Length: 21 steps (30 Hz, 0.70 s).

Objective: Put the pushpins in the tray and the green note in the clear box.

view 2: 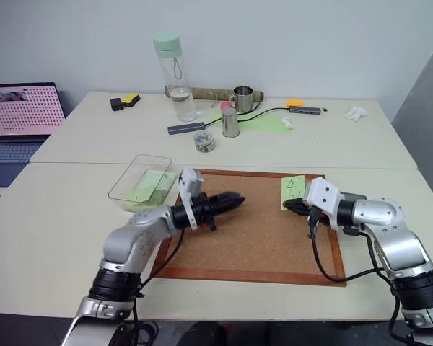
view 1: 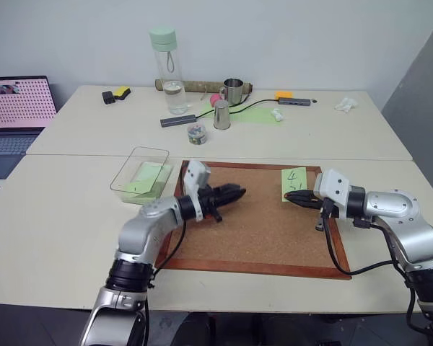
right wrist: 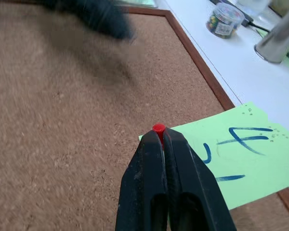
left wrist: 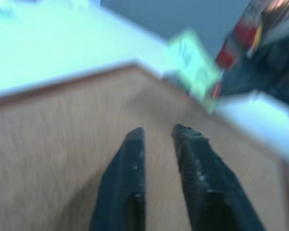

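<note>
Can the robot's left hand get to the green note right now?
Probably yes: bare cork board lies between the left gripper and the green note, though the right gripper, pinching a red pin, crowds it.

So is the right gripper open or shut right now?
Shut. In the right wrist view the right gripper's two black fingers are pressed together on a red pushpin, at the corner of the green note.

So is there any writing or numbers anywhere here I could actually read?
"4": blue handwriting on the green note held up at the right gripper's fingertips.
Further blue strokes below the 4: not readable as a character.
Laptop screen: pink grid of tiny marks, too small to read.
Label on the small jar of pins: too small to read.
</note>
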Available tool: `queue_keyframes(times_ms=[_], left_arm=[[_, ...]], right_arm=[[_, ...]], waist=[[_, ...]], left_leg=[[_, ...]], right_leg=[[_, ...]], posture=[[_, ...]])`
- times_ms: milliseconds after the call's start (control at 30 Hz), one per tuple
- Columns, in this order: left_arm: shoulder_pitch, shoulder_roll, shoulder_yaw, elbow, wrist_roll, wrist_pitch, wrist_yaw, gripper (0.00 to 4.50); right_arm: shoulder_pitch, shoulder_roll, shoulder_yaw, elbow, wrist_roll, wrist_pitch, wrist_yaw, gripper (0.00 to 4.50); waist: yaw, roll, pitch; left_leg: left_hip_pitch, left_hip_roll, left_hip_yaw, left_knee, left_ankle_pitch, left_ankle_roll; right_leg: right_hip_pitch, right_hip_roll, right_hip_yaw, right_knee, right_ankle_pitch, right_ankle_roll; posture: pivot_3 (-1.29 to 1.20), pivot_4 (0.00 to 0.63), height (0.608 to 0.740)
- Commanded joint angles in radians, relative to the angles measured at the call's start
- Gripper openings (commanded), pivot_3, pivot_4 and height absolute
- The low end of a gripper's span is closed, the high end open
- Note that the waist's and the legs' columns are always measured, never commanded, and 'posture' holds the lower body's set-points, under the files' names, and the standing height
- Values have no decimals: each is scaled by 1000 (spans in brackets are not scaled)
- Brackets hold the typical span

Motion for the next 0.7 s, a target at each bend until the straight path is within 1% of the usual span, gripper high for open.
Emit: queue_keyframes(times_ms=[33,133,233,300,367,700], left_arm=[[-2,-20,38,-61,-115,120,27,1942],[1,-39,47,-82,-170,176,45,2527],[0,-61,48,-72,-190,194,65,3031],[-3,-81,42,-61,-197,192,72,3485],[-8,-98,41,-56,-214,200,77,3709],[-53,-165,2,-7,-186,149,82,3709]], right_arm=[[-29,-16,11,-30,-55,-132,7,0],[-46,-18,19,-29,-91,-203,3,0],[-68,-23,32,-37,-108,-243,14,0],[-82,-25,43,-42,-120,-273,23,0],[-91,-23,50,-51,-120,-283,29,0],[-112,-13,78,-76,-119,-306,46,0]], waist=[[0,0,0],[0,-1,1],[1,-1,1],[1,-1,1],[1,-1,1],[3,-2,1]], left_leg=[[0,0,0,0,0,0],[0,0,0,0,0,0],[0,0,0,0,1,-2],[0,0,0,0,2,-3],[0,0,0,0,2,-4],[0,0,0,0,2,-5]], right_leg=[[0,0,0,0,0,0],[0,0,0,0,0,0],[0,0,0,0,0,0],[0,0,0,-1,0,0],[0,0,0,-1,0,0],[0,0,0,-1,0,0]], posture=[[0,150,740],[0,150,740],[0,150,740],[0,150,740],[0,150,740],[0,150,740]])
